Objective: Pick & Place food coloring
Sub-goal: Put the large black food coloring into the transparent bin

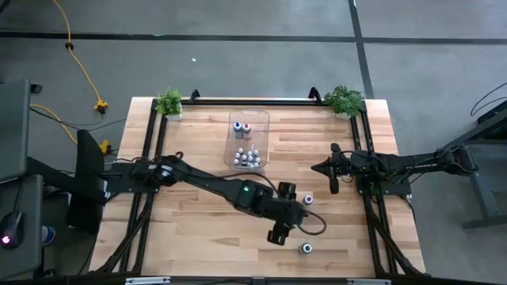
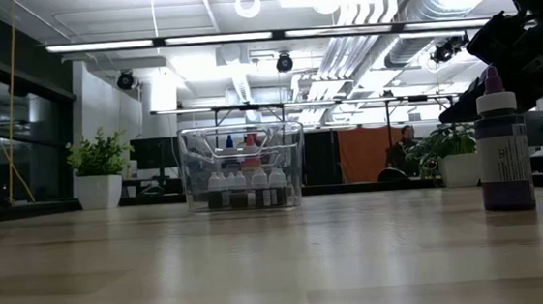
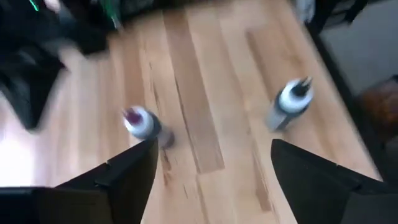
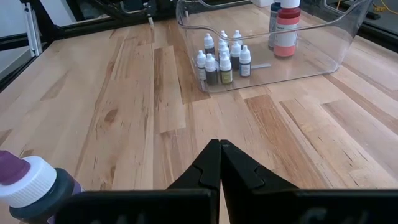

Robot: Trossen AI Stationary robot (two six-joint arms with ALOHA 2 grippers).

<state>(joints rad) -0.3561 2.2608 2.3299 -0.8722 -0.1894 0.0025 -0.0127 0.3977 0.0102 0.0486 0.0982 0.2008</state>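
Left claw (image 3: 211,165), fingers spread wide and empty, above the table (image 3: 205,93); one food-coloring bottle (image 3: 144,124) stands just beyond one finger, another bottle (image 3: 289,104) beyond the other. Right claw (image 4: 219,163) pressed shut, empty.

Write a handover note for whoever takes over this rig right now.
Left hand: open, empty, over the near right of the table, two bottles ahead of it.
Right hand: shut, empty, waiting at the right edge, pointing toward the bin.
Done: a cluster of small bottles and two larger ones stand in the bin.
Left: two loose bottles, one beside the left hand, one nearer the front edge; both upright.
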